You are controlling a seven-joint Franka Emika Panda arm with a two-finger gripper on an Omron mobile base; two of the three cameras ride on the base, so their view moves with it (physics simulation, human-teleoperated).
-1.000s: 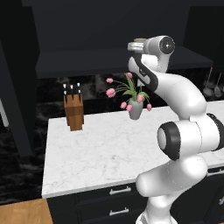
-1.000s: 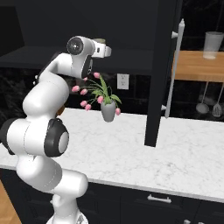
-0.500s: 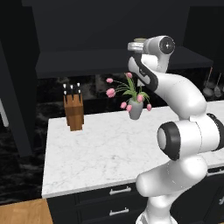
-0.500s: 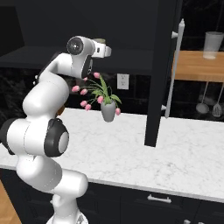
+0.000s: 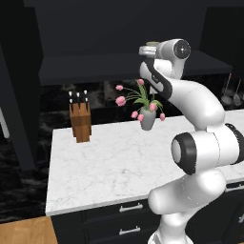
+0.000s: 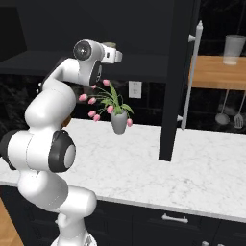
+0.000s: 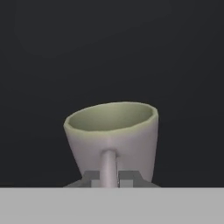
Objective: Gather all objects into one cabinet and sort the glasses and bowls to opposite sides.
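Note:
A grey-beige mug (image 7: 113, 135) with a pale greenish inside stands close in front of the hand, against a dark background. Its handle (image 7: 108, 166) points straight at me. My gripper (image 7: 108, 179) is shut on that handle, one fingertip on each side. The white arm (image 5: 190, 95) reaches up and back, with its hand at the level of the black cabinet's floor (image 5: 95, 66). The mug's rim (image 5: 151, 44) peeks out above the hand. The cabinet's tall door (image 6: 175, 81) hangs open at the right, with its white bar handle (image 6: 191, 77) on the edge.
A grey vase of pink tulips (image 5: 147, 116) stands on the white marble counter (image 5: 109, 167) just below the hand. A wooden knife block (image 5: 80, 121) sits at the counter's back left. Black drawers (image 5: 128, 209) run underneath. A wooden shelf (image 6: 218, 72) and hanging utensils (image 6: 230, 115) lie to the right.
The gripper has gone from open to shut on the mug's handle. In the base views the arm holds the same pose.

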